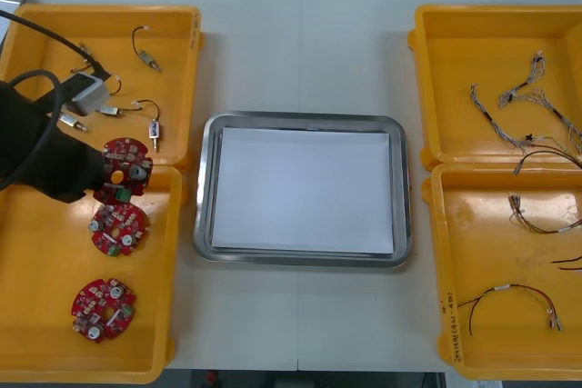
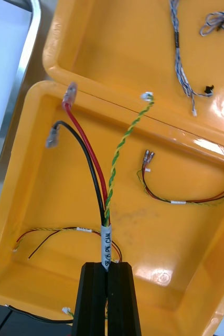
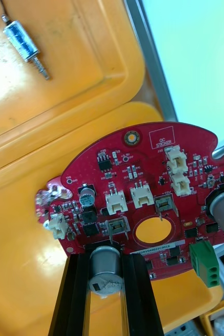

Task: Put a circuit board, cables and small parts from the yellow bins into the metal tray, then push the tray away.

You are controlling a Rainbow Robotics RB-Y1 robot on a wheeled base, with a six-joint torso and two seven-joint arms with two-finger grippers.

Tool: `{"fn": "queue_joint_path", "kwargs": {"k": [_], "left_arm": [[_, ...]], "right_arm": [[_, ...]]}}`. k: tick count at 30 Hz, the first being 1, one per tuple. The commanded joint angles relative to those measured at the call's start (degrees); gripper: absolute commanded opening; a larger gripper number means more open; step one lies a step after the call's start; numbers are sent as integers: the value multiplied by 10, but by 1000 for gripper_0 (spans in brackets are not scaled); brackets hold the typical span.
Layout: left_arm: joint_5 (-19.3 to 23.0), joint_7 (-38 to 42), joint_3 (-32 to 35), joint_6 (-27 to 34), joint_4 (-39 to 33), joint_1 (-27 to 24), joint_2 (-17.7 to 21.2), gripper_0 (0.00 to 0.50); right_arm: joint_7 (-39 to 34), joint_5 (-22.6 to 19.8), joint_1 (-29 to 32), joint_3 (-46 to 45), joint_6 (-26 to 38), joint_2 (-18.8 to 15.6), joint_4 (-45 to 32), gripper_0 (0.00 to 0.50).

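Left wrist view: circuit board (image 3: 143,173) clamped between fingers (image 3: 74,296) of left end effector (image 3: 106,258).

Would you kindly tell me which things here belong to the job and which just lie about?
In hand: left claw holding a circuit board; right claw holding a cable; metal tray.
Lying about: two other boards; blue-white cables; small metal parts.
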Motion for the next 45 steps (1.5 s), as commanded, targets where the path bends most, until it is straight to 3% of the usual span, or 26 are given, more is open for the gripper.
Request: {"fn": "queue_joint_path", "kwargs": {"k": [1,15,37,45], "left_arm": [[-26,111,-53,4,-22,-58,-26,2],[-136,246,-216,-25,-22,-146,-114,3],[-224,266,-340,-86,18,-150,-148,2],[-235,273,-367,-108,37,-151,-155,3]], "right_arm": [[36,-2,-25,26,3,-23,-14,0],[62,-4,-33,51,3,-38,-32,0],[95,14,-32,57,3,-38,-22,0],[102,27,-32,57,3,-38,-14,0]]}}
